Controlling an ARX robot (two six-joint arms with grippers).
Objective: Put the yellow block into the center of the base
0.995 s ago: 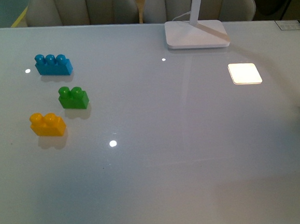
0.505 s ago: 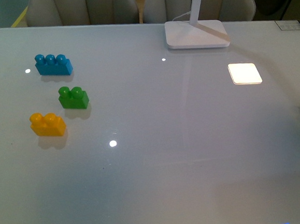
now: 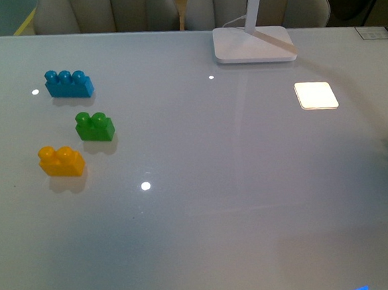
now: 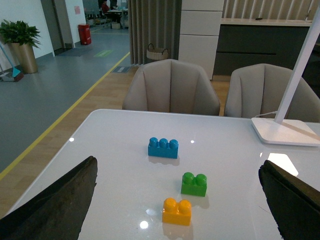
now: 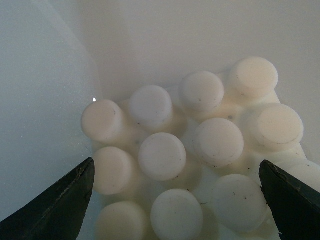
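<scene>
- Front view: high at the near edge, looking down across the glossy white table [image 3: 252, 201] to the far white lamp foot [image 3: 253, 45].
- Left wrist view: lower, from the near left, facing far. It shares the lamp foot, the yellow-orange two-stud plastic brick [image 3: 61, 161], green two-stud brick [image 3: 94, 126] and blue three-stud brick [image 3: 69, 83].
- Right wrist view: very near, looking down on the flat white studded plastic plate [image 5: 200, 150].

bright, even light. the glossy table [image 3: 208, 238] shows glare spots and a blown-out square reflection [image 3: 316, 95] far right. a soft shadow sits under the yellow block [image 3: 62, 161]. the base [image 5: 200, 150] looks washed-out.
</scene>
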